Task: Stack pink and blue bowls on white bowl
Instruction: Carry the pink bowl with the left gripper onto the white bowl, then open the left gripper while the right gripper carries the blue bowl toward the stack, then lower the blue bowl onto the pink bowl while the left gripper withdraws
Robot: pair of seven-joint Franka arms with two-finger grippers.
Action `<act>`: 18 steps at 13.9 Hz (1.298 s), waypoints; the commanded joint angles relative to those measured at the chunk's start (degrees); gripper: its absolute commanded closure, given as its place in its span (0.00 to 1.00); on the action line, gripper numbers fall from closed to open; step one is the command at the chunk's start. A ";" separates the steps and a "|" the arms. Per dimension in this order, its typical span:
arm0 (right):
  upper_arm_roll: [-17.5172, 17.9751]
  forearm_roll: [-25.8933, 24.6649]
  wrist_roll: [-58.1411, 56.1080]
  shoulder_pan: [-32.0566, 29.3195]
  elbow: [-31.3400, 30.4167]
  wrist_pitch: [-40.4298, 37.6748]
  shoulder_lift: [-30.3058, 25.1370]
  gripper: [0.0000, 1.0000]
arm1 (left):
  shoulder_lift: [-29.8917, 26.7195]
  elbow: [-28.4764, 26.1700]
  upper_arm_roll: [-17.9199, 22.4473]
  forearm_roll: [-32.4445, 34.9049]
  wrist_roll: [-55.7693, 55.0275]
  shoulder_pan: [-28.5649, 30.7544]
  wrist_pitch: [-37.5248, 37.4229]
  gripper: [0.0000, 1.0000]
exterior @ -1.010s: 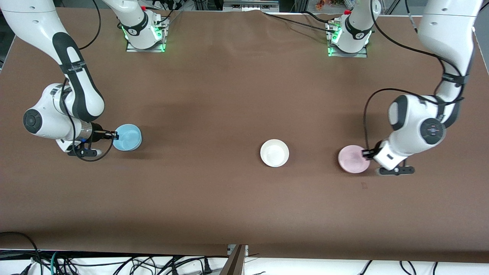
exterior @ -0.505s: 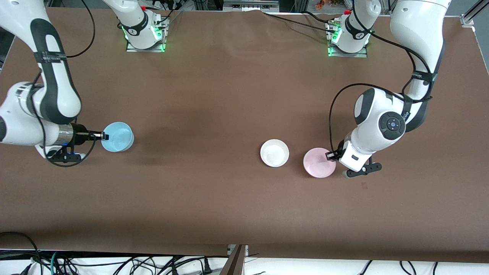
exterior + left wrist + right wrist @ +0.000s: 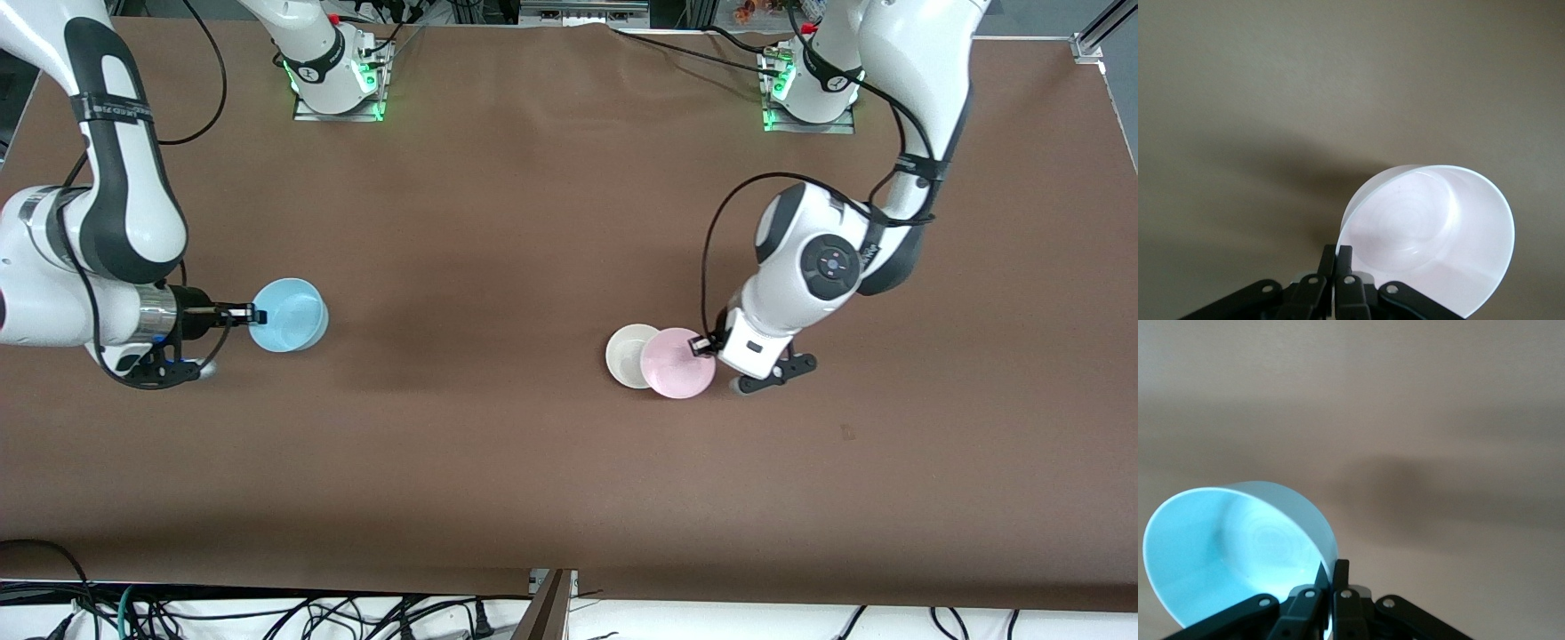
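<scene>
One bowl newly overlapping white bowl

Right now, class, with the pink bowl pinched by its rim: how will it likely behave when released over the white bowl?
The pink bowl likely stays stiff: the left gripper lifts it by one rim. Probably light. It may tip, overlapping only part of the white bowl.

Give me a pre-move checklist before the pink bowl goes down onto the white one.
1. Left pincer shut on pink bowl rim: ok.
2. Pink bowl centred over white bowl: not ok; it overlaps only the side toward the left arm's end.
3. White bowl upright: ok.
4. Pink bowl level: cannot tell.
5. Right pincer shut on blue bowl rim, well apart from the stack: ok.
</scene>
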 commanded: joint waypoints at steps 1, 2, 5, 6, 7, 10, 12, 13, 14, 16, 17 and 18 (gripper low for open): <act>3.54 0.67 3.54 -0.54 1.32 -1.51 -0.58 1.00 | 2.05 1.49 0.70 -2.40 -0.28 -2.54 1.76 1.00; 4.77 0.67 3.63 -0.45 1.67 -1.51 -0.50 1.00 | 2.58 1.49 0.70 -2.40 -0.80 -3.16 2.20 1.00; 7.15 0.76 8.00 0.34 2.20 -1.43 -0.32 1.00 | 4.42 1.40 0.70 -2.40 -1.51 -4.13 3.70 1.00; 7.33 0.67 10.99 0.95 2.37 -1.08 -0.23 1.00 | 4.60 1.31 0.70 -2.40 -1.51 -4.22 3.70 1.00; 7.42 0.76 12.58 1.91 2.55 -0.81 -0.06 1.00 | 4.69 0.87 0.70 -2.40 -1.51 -4.14 3.62 1.00; 7.60 3.03 19.43 5.42 4.04 0.59 0.99 1.00 | 4.69 0.34 0.61 -2.40 -1.42 -4.13 3.09 1.00; 7.60 4.10 23.83 7.62 4.48 2.34 1.96 1.00 | 4.60 0.34 0.35 -2.40 -1.25 -3.96 2.83 1.00; 7.60 4.27 26.20 8.94 4.48 3.74 2.05 1.00 | 4.60 0.34 0.35 -2.40 -1.16 -3.87 2.82 1.00; 7.60 4.45 28.66 10.43 4.48 5.41 2.49 1.00 | 4.60 0.34 0.35 -2.40 -1.16 -3.87 2.56 1.00; 7.60 4.45 34.28 13.59 4.57 8.92 3.45 1.00 | 4.60 0.34 0.35 -2.40 -0.72 -3.87 1.68 1.00; 7.60 4.45 36.57 14.74 4.57 10.86 3.81 1.00 | 4.69 0.26 0.35 -2.48 -0.63 -3.87 1.59 1.00; 7.60 4.54 38.16 15.71 5.09 12.62 4.42 1.00 | 4.95 0.25 0.35 -2.40 -0.63 -3.87 1.68 1.00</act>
